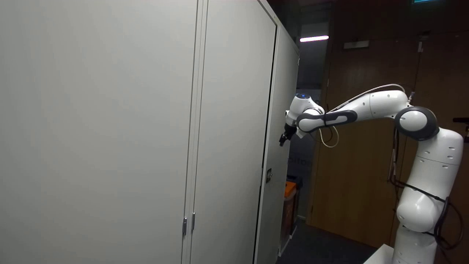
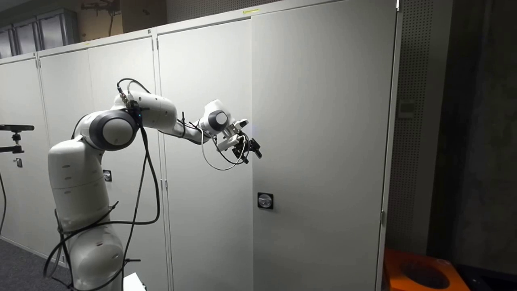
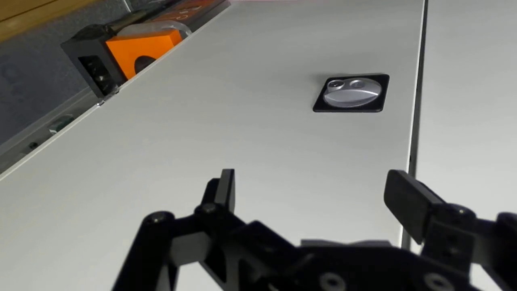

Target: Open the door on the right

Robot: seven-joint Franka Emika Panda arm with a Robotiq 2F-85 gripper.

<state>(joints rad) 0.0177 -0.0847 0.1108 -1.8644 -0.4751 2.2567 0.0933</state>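
No desk is plainly seen, so places are told by the edges and corners of the door (image 2: 323,121). The door is found at the right in an exterior view. A latch (image 2: 265,201) is set near its left edge and a hinge (image 2: 382,217) is fixed at its right edge, so the left edge is likely the one to be pulled. A thin dark gap (image 3: 420,76) is seen along that edge in the wrist view. The door may be a tiny bit loose, or closed; which cannot be told.

The gripper (image 3: 312,182) is spread wide, and nothing is held. It is placed near the left edge, higher than the latch and well below the top left corner. One finger (image 3: 410,202) is lined up with the gap, perhaps so that the edge can be hooked; the other is set in front of the flat face. Whether the door is touched cannot be told. The gripper is tipped down, perhaps so that the latch can be seen. The arm (image 2: 155,113) is set to the left of the door, so room may be left for the swing. If the gap is too thin, the finger may be slid off the edge.
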